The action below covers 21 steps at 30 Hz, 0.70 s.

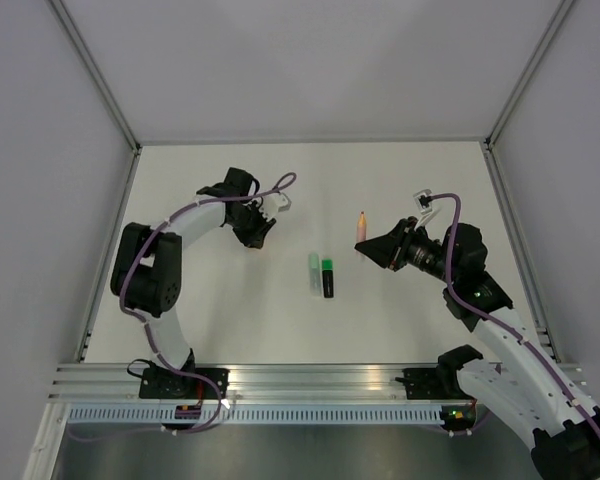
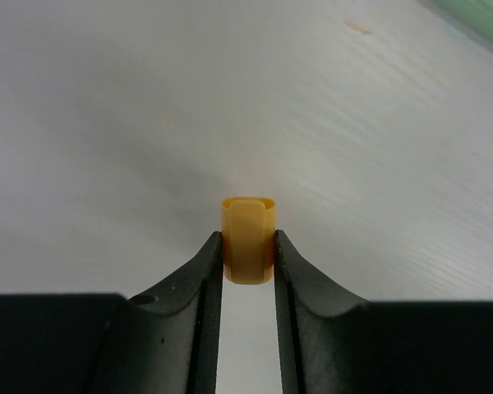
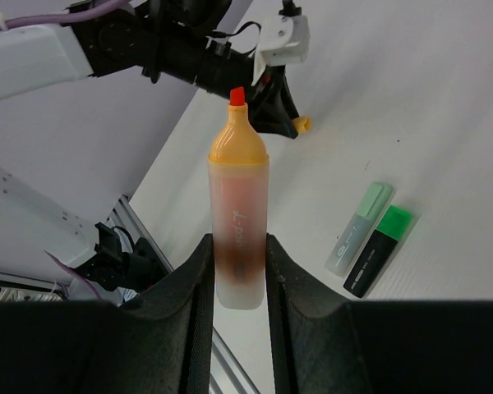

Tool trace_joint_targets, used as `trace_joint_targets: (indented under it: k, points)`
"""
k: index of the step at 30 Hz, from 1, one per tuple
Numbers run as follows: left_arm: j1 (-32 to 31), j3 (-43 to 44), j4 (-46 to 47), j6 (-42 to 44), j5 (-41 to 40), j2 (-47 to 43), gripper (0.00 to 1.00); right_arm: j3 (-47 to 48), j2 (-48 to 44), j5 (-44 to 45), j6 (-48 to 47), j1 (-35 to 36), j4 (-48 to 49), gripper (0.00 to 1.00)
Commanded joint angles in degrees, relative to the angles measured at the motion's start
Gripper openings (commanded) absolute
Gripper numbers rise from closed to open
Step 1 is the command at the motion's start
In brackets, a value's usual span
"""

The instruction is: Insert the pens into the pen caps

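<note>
Sharing a grey-walled white table (image 1: 230, 320), left fingers (image 2: 204, 300) pinch the orange cap (image 2: 248, 244), right fingers (image 3: 194, 300) the orange pen (image 3: 239, 222).

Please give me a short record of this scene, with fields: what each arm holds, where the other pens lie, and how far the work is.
left fingers: closed on the orange cap, one finger on each side
right fingers: closed on the orange pen, its tip bare and pointing up
mint pen: lying on the table, between the two arms
black and green pen: lying side by side with the mint pen
progress: orange pen and orange cap both gripped, apart, not yet joined
</note>
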Motion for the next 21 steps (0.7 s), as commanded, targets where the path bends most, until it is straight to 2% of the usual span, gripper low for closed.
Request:
trace_joint_targets:
  k: [1,3,9,14,19,21]
  points:
    - [-2.33,-2.75,-4.8,13.39,7.84,-8.01,0.08,0.05,0.64,1.32,-1.49,0.15,1.62,0.0]
    - [-4.78,-4.33,-7.45,18.05,6.45,-9.7,0.08,0.05,1.43,0.88,-1.31,0.15,1.88,0.0]
    - [-7.34,-7.06,-10.45,19.55,-0.14,-11.46,0.07,0.48,1.0,1.06,-1.49,0.15,1.53,0.0]
    - [-7.79,-12.85,-5.28,17.53,-1.38,-13.48,0.08,0.93,-0.58,2.55,-2.54,0.23,0.12,0.0]
    - [-8.31,-15.94,0.17,16.05,-8.59,-13.4,0.09,1.01,-0.85,2.99,-2.72,0.15,-0.23,0.0]
    - [-8.32,-14.63,0.89,14.81,-9.47,-12.7,0.15,1.28,-0.85,2.82,-2.72,0.15,-0.23,0.0]
